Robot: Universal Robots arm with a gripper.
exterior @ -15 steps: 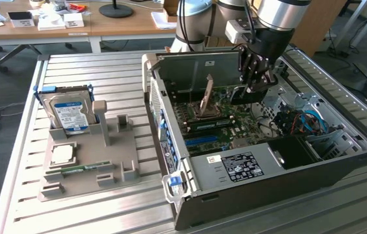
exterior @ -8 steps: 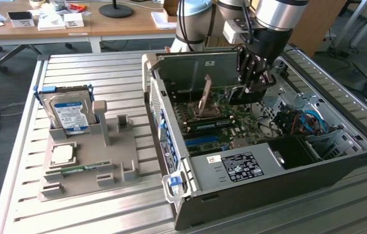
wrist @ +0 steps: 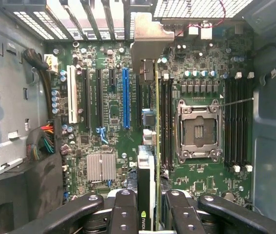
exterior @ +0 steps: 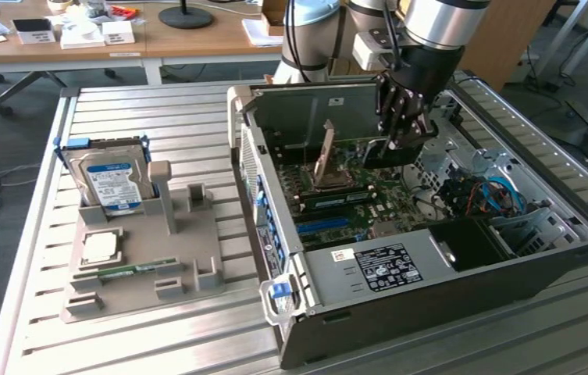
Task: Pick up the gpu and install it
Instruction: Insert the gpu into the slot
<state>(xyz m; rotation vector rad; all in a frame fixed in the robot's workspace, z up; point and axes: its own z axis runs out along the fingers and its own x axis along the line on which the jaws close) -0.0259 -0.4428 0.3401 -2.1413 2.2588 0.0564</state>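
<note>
Worktop [exterior: 116, 344]: ribbed metal slats, with a grey holder at the exterior view's left and an open computer case toward its right.
Holder [exterior: 184, 250]: moulded grey stand with posts and recesses, near the case but not touching it.
Hard drive [exterior: 112, 183]: blue-white label, upright in the holder's far slot.
Processor chip [exterior: 101, 248]: square and silver, flat in a recess in front of the hard drive.
Memory stick [exterior: 137, 269]: narrow and green, flat on the holder just beside the chip.
Computer case [exterior: 429, 312]: dark, lying on its side with the open face up.
Motherboard [exterior: 356, 207]: green, flat on the case floor; in the wrist view it shows a blue slot [wrist: 125, 97], a finned heatsink [wrist: 101, 167] and a processor socket [wrist: 199, 129].
Gpu [exterior: 390, 155]: inside the case, standing on edge over the motherboard. In the wrist view the gpu [wrist: 147, 165] runs between the blue slot and the socket, and its silver bracket [wrist: 150, 34] is at the case's vented rear wall. I cannot tell whether its lower edge touches a slot.
Jaws: narrow, clamped on the gpu with one black finger on each face.
Arm [exterior: 445, 23]: silver and black, reaching down into the case from above.
Power supply [exterior: 387, 266]: boxy with a white label, at the case's near end.
Blue cables [exterior: 502, 195]: looped at the case's right side.
</note>
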